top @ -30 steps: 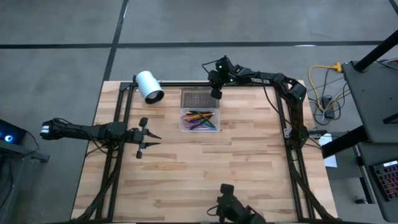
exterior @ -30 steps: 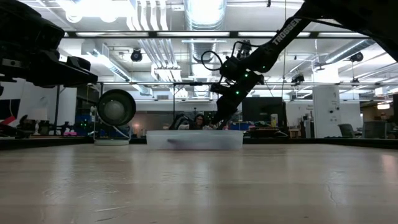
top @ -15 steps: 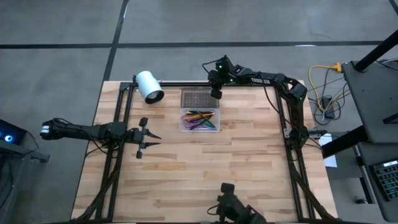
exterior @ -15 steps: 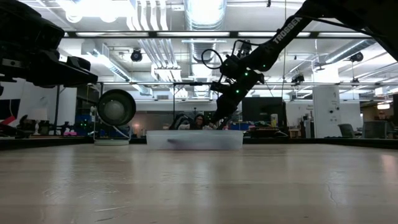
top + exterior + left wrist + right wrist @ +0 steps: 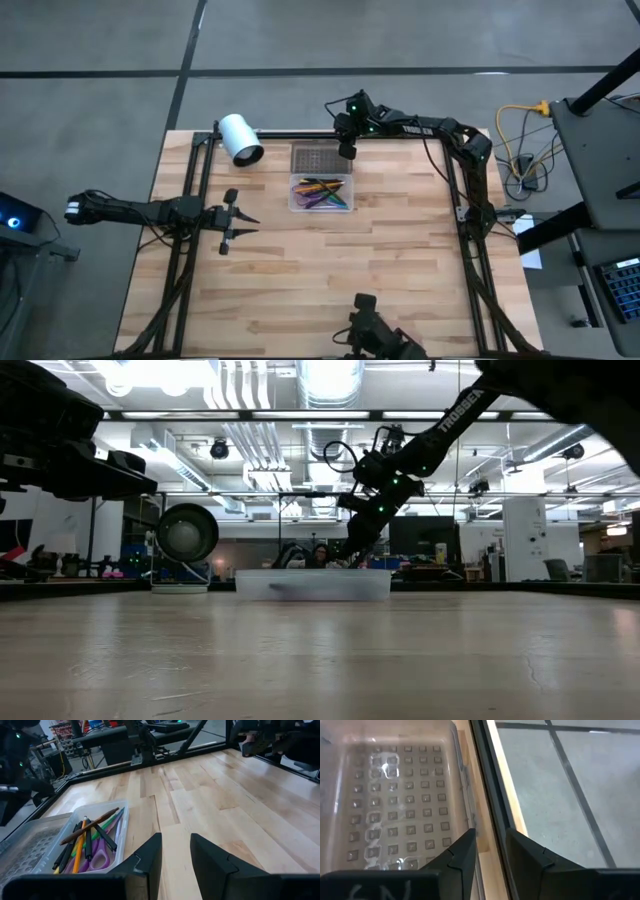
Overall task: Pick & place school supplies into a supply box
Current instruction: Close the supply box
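robotics lab / open-plan industrial workspace

low view: exposed ceiling ducts (image 5: 325, 380) and strip lights, desks with monitors (image 5: 415, 535) and a seated person (image 5: 320, 553) far back; high view: butcher-block tabletop (image 5: 330, 260) in a black metal frame (image 5: 190, 180) on a grey concrete floor (image 5: 100, 100) with taped lines, loose cables (image 5: 520, 140) and side equipment benches (image 5: 600, 150), a keyboard at one edge

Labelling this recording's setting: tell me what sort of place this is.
Probably a robotics lab or workshop: exposed ceiling ducts, desks with monitors beyond the wooden table, and a person seated there.
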`<move>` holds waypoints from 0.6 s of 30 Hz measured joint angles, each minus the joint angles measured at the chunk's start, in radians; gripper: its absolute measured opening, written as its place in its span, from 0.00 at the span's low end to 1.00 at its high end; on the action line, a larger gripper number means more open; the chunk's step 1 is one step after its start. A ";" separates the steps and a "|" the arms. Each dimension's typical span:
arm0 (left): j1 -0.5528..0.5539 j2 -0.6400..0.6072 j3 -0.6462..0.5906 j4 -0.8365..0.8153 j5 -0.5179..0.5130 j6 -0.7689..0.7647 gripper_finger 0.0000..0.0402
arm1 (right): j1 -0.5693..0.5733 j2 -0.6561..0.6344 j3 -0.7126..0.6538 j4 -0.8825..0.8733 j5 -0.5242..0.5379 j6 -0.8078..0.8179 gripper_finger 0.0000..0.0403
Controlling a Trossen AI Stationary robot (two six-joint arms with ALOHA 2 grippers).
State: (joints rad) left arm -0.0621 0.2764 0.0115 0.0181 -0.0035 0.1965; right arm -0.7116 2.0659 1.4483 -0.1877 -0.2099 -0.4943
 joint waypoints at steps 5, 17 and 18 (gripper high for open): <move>0.000 0.000 0.000 0.000 0.000 0.000 0.22 | 0.000 0.041 -0.001 0.020 0.000 -0.011 0.28; 0.000 0.000 0.000 0.000 0.000 0.000 0.22 | -0.018 0.050 -0.001 0.027 0.000 0.021 0.30; 0.000 0.000 0.000 0.000 0.000 0.000 0.22 | -0.018 0.050 -0.001 0.023 0.000 0.021 0.30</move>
State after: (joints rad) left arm -0.0623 0.2764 0.0116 0.0182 -0.0036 0.1965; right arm -0.7300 2.1162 1.4471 -0.1645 -0.2096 -0.4728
